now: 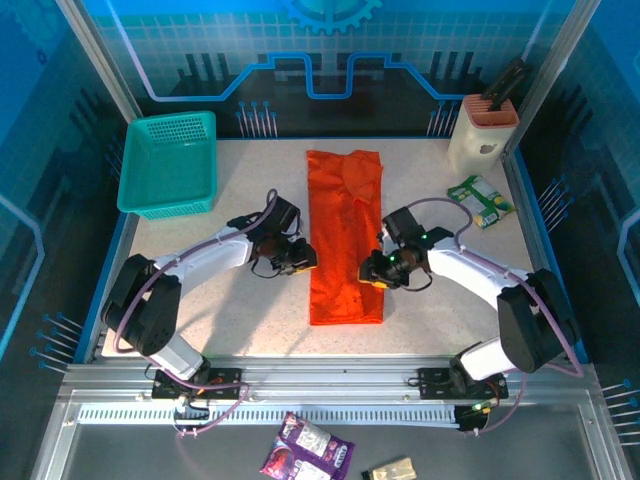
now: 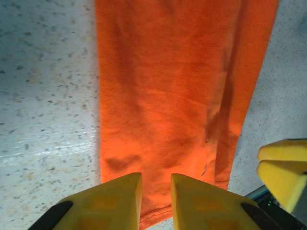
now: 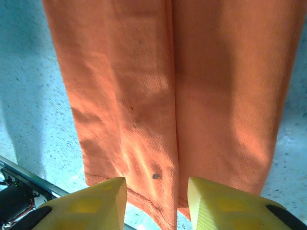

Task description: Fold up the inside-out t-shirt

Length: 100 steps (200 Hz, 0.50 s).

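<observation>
Left gripper [image 1: 300,257]: yellow fingers a narrow gap apart, over the left edge of the plain bright orange thin-fabric t-shirt [image 1: 345,235]. Right gripper [image 1: 375,270]: fingers wider apart, over its right edge. T-shirt: long folded strip lying flat mid-way on the pale speckled table [image 1: 440,200], between both grippers.

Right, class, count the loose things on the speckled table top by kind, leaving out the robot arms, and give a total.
Orange t-shirt: 1
Teal basket: 1
Cream holder with orange top: 1
Green-and-white packet: 1
Total: 4
</observation>
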Available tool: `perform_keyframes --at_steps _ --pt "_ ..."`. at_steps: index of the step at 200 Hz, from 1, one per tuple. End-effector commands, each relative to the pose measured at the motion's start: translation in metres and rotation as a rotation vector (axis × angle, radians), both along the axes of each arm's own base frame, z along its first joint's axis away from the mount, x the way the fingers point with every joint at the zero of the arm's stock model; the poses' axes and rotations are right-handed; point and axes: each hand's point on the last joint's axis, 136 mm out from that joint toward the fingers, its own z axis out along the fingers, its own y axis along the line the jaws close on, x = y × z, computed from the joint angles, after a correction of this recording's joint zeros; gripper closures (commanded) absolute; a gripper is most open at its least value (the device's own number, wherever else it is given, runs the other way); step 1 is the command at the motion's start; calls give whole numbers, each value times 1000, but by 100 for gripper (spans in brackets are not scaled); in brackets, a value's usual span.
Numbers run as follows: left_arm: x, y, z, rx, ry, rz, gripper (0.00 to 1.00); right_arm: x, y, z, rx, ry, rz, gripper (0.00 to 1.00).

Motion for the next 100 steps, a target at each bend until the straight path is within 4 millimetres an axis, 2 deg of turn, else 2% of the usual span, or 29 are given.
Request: perform_keyframes --at_steps 1,41,100 --pt "-6 -14 -4 -5 15 -40 77 12 -2 8 -4 -20 38 60" --pt "-33 -32 -22 39 68 -107 77 32 11 1 22 -10 82 59" --pt "-66 -48 -52 117 161 -180 77 24 29 -22 47 54 133 57"
